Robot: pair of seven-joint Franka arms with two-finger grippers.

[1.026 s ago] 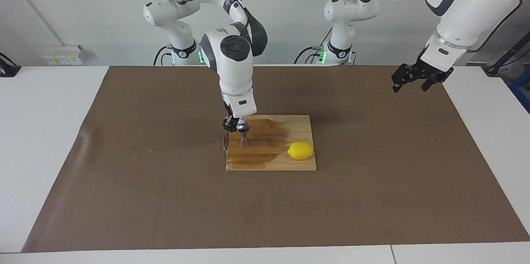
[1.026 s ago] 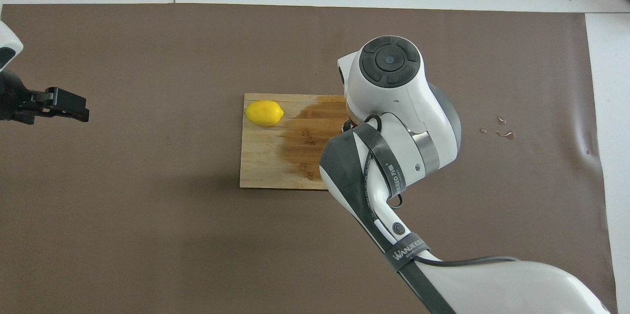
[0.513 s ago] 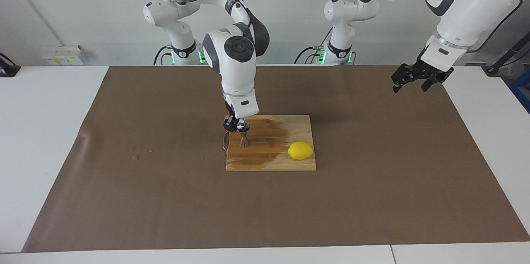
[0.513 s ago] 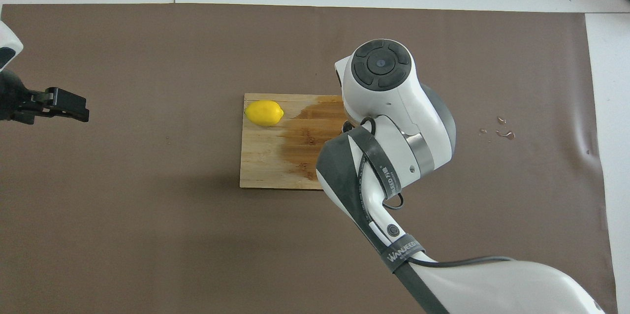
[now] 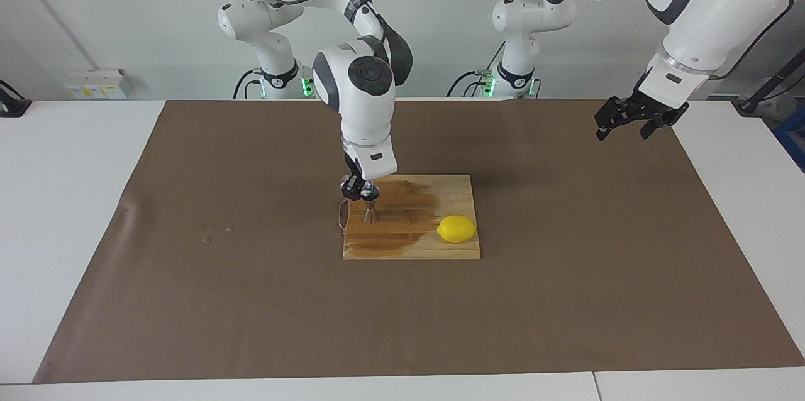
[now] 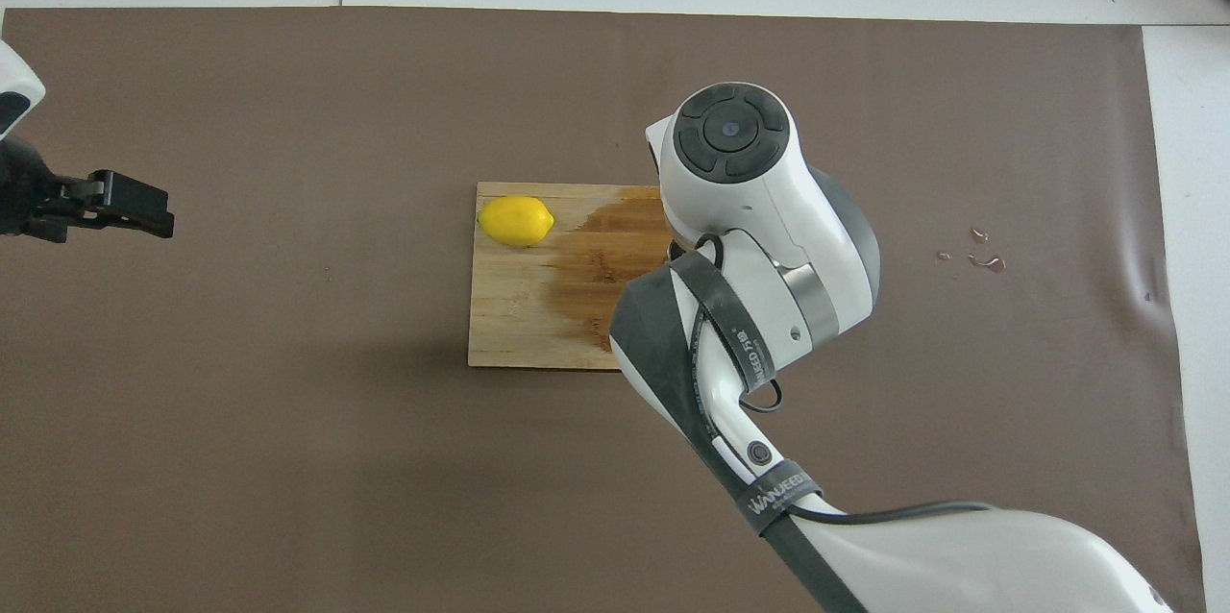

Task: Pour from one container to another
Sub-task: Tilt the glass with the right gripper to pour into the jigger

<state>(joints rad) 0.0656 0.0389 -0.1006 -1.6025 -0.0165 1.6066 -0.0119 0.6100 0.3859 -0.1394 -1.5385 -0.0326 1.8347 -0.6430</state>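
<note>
The table (image 5: 63, 212) is white, and most of it lies under a brown mat (image 5: 251, 300) that reaches nearly from one end to the other. Near the middle of the mat sits a wooden cutting board (image 5: 453, 187), with a dark wet stain spread over the part toward my right arm's end.

My right arm bends down over that stained end of the board, and in the overhead view its bulk covers everything under it. My left arm waits, raised over the edge of the mat at its own end of the table, well apart from the board.

My left hand (image 5: 619, 126) hangs there released, fingers spread, with nothing between them. My right hand (image 5: 360, 189) is clenched just above the jigger; a tiny clear glass cup (image 5: 368, 190) seems to sit in its grip, tipped toward the jigger's mouth, though the glass is too small and clear for me to be sure of its outline.

A yellow lemon (image 5: 456, 229) lies on the board's corner toward my left arm's end, on the edge farther from me.

The steel jigger (image 5: 371, 213) stands upright on the wet patch, directly under my right hand.

A few small drops (image 6: 985, 259) glisten on the mat toward my right arm's end.
</note>
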